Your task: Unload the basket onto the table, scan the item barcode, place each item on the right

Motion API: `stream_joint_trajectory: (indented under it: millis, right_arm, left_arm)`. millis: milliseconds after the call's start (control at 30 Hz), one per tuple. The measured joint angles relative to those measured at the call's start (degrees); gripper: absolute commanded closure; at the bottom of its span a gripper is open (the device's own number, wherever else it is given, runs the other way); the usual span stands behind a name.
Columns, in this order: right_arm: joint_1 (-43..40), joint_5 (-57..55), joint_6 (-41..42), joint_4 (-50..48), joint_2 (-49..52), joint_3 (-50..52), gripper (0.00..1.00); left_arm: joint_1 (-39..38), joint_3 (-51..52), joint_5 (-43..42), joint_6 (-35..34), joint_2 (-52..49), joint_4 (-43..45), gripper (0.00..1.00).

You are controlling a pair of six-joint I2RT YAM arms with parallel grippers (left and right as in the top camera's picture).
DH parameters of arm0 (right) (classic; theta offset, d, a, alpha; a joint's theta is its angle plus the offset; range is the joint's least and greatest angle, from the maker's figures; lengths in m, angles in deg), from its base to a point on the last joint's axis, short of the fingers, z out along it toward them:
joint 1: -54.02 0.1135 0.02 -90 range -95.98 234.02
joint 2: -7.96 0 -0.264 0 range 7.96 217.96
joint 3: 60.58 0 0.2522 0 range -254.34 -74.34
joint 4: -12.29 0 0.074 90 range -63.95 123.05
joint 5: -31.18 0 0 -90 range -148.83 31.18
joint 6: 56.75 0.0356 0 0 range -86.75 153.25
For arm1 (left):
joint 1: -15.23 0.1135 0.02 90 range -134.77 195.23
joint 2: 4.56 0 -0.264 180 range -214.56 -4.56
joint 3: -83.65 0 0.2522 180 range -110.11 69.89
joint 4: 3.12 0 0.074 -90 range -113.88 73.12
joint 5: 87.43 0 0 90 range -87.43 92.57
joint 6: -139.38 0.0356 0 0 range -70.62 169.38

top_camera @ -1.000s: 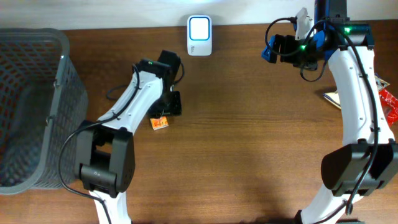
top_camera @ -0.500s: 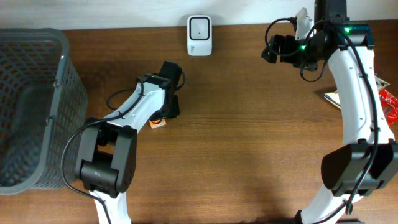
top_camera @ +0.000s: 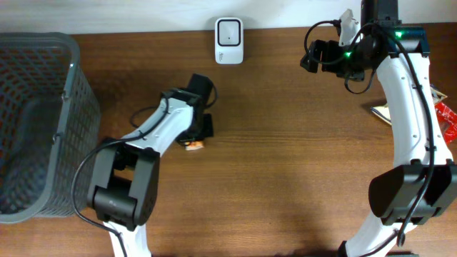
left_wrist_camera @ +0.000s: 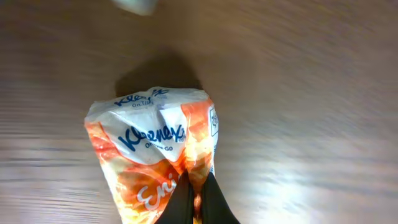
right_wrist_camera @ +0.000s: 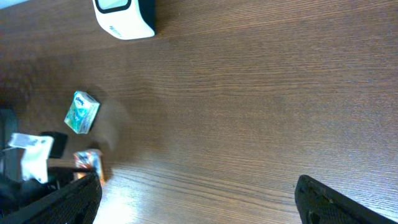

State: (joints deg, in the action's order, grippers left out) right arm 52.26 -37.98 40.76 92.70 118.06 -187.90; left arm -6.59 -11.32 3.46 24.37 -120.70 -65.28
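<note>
An orange and white Kleenex tissue pack [left_wrist_camera: 152, 143] fills the left wrist view, lying against the wooden table. My left gripper [left_wrist_camera: 198, 202] is shut on the pack's near edge, the two dark fingers pressed together over the wrapper. From overhead the pack [top_camera: 194, 145] peeks out just below the left gripper [top_camera: 199, 138], left of the table's middle. The white barcode scanner [top_camera: 229, 31] stands at the back edge. No barcode shows on the pack's visible side. My right gripper [top_camera: 308, 57] hangs open at the back right, with nothing between its fingers [right_wrist_camera: 342, 199].
A grey mesh basket [top_camera: 36, 121] takes up the left end of the table. A red packet [top_camera: 448, 118] and another flat item [top_camera: 382, 113] lie at the right edge. The right wrist view shows the scanner [right_wrist_camera: 123, 15] and a small green box [right_wrist_camera: 82, 112].
My left gripper has closed on the tissue pack and shifted right with it. The scanner's screen, lit a second ago, is dark now. The right arm has stayed put.
</note>
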Motion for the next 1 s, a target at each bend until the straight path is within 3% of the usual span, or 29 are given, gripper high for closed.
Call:
stream_joint_trajectory:
  millis: [333, 367, 400, 433, 467, 567, 667, 700, 1000]
  right_arm:
    - [0.0, 0.02, 0.02, 0.0, 0.0, 0.0, 0.01]
    - [0.0, 0.02, 0.0, 0.0, 0.0, 0.0, 0.02]
    - [0.0, 0.02, 0.0, 0.0, 0.0, 0.0, 0.02]
    - [0.0, 0.0, 0.0, 0.0, 0.0, 0.0, 0.01]
    - [0.0, 0.02, 0.02, 0.0, 0.0, 0.0, 0.01]
    - [0.0, 0.0, 0.02, 0.0, 0.0, 0.0, 0.01]
    - [0.0, 0.02, 0.04, 0.0, 0.0, 0.0, 0.01]
    - [0.0, 0.0, 0.02, 0.0, 0.0, 0.0, 0.01]
    - [0.0, 0.0, 0.0, 0.0, 0.0, 0.0, 0.01]
  left_arm:
    - [-11.54, 0.0, -8.24, 0.59, 0.0, 9.33, 0.99]
    - [-12.44, 0.0, -8.57, 0.57, 0.0, 10.38, 0.93]
    - [-12.96, 0.0, -8.87, 0.59, 0.0, 10.91, 0.77]
    - [-13.29, 0.0, -9.05, 0.74, 0.0, 11.23, 0.68]
    - [-13.51, 0.0, -9.18, 0.98, 0.0, 11.5, 0.68]
    - [-13.86, -0.04, -9.42, 1.2, 0.0, 11.23, 0.55]
    - [-13.68, -2.32, -9.53, 1.2, 0.0, 6.84, 0.12]
    - [-13.51, -3.82, -9.53, 1.29, 0.0, 5.18, 0.03]
    - [-8.33, -19.98, -7.67, 4.04, 4.83, -11.67, 0.01]
